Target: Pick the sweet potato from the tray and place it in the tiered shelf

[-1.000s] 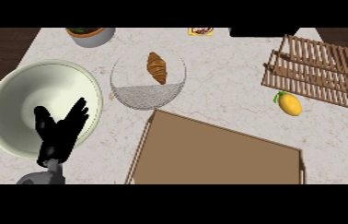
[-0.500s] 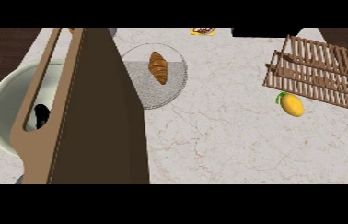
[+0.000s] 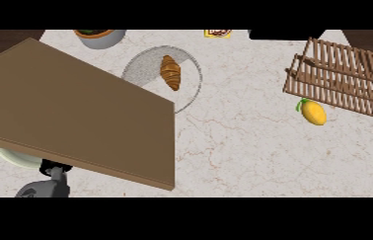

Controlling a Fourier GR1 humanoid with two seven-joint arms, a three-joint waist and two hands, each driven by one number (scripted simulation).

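Observation:
A large brown tray (image 3: 87,115) fills the left half of the head view, showing only a flat brown face and one thin edge. No sweet potato shows anywhere. The wooden slatted tiered shelf (image 3: 334,76) stands at the upper right. My left forearm (image 3: 40,187) comes in at the bottom left, and only the base of my left hand (image 3: 54,166) shows below the tray's lower edge, the rest being hidden behind it. My right hand is out of view.
A croissant (image 3: 170,72) lies on a grey plate (image 3: 191,86), partly covered by the tray. A yellow mango (image 3: 314,112) lies in front of the shelf. A grey pot (image 3: 100,37) stands at the back left. A white bowl's rim (image 3: 16,158) peeks out below the tray.
The tray has moved from the lower middle over to the left and changed its tilt, now covering the bowl and my left hand. Plate, mango and shelf have stayed put.

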